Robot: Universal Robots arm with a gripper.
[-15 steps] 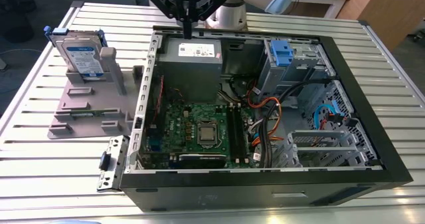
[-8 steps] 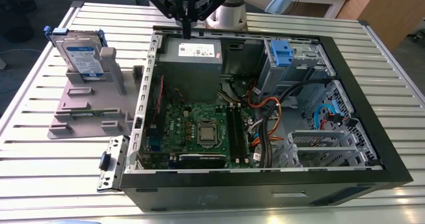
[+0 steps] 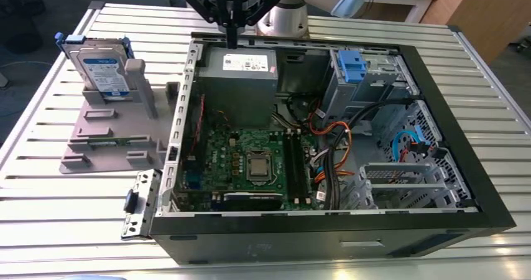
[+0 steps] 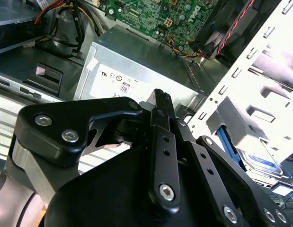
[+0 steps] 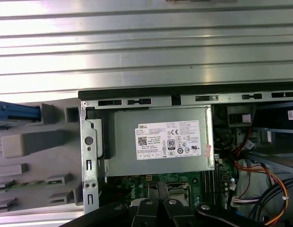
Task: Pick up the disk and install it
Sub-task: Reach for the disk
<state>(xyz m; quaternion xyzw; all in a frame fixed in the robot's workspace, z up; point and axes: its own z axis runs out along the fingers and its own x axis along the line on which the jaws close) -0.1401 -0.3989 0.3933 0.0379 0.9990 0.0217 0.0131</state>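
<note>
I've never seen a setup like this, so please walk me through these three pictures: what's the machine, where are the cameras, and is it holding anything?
It is a robot arm ending in a black gripper. The exterior view comes from a camera off the arm. It shows an open computer case lying on a slatted metal table. At that view's left, the disk stands upright in a grey holder. Both wrist views come from cameras riding on the arm. They look past the gripper at the case's grey power supply box, which the gripper hangs over. The gripper is shut and holds nothing.
</note>
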